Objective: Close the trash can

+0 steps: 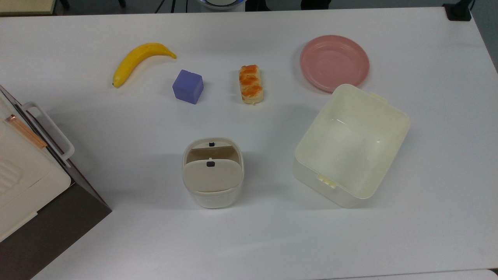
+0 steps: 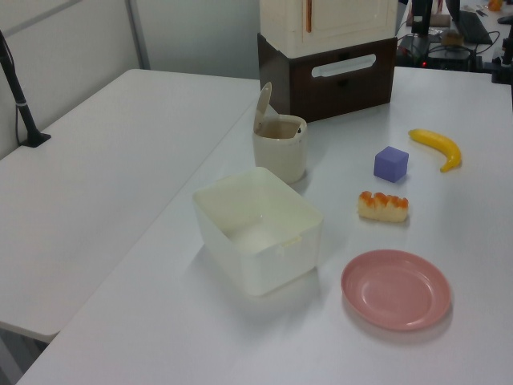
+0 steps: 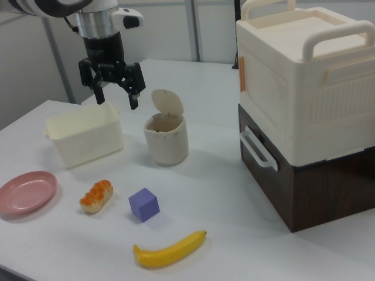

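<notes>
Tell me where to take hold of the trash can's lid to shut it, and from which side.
Take the lid by its free top edge. It stands upright on a hinge at the trash can rim's back, so come from above and behind and tip it forward. The open end effector hangs on the right view's left.

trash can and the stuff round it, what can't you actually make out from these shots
- Trash can contents: in the right view the rim hides the inside; in the top view the raised lid covers most of the opening.
- Stacked storage boxes: cut off by the top view's left edge.
- Gripper, open, in the right view: its height over the table cannot be judged, nor whether it hangs over the tub or beside it.
</notes>
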Controlling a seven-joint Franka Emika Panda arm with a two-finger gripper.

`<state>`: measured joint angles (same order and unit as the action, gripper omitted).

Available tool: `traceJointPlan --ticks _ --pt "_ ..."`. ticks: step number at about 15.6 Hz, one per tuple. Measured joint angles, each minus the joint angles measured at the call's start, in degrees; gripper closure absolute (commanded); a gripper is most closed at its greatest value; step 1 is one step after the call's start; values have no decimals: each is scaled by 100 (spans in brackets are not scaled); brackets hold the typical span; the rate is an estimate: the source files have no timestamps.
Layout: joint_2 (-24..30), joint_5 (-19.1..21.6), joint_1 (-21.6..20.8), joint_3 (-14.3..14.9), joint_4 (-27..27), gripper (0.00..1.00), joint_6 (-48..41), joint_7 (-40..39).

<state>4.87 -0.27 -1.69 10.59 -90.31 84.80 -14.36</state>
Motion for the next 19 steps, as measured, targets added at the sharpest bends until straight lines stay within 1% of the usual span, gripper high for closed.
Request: traceJointPlan --ticks 1,4,6,7,8,9,10,11,13,16,19 --pt "-1 -16 -3 0 1 0 -43 -64" --pt "0 -295 -13 -9 11 0 -419 -704" --pt "2 -353 -12 -1 32 14 -452 -1014" --pt "2 -352 -13 -3 52 29 -452 -1018" --pt "0 -324 -13 -5 81 49 -336 -932" --pt "-3 -236 -13 -5 88 72 -102 -666" --pt "-15 -112 -15 -8 88 100 205 -280" --pt "-46 -15 -24 -15 87 100 495 129" --pt "-159 38 -106 -18 88 100 851 608" --pt "-331 38 -191 -19 91 100 1111 778" --pt "-466 68 -194 -18 92 100 1565 789"
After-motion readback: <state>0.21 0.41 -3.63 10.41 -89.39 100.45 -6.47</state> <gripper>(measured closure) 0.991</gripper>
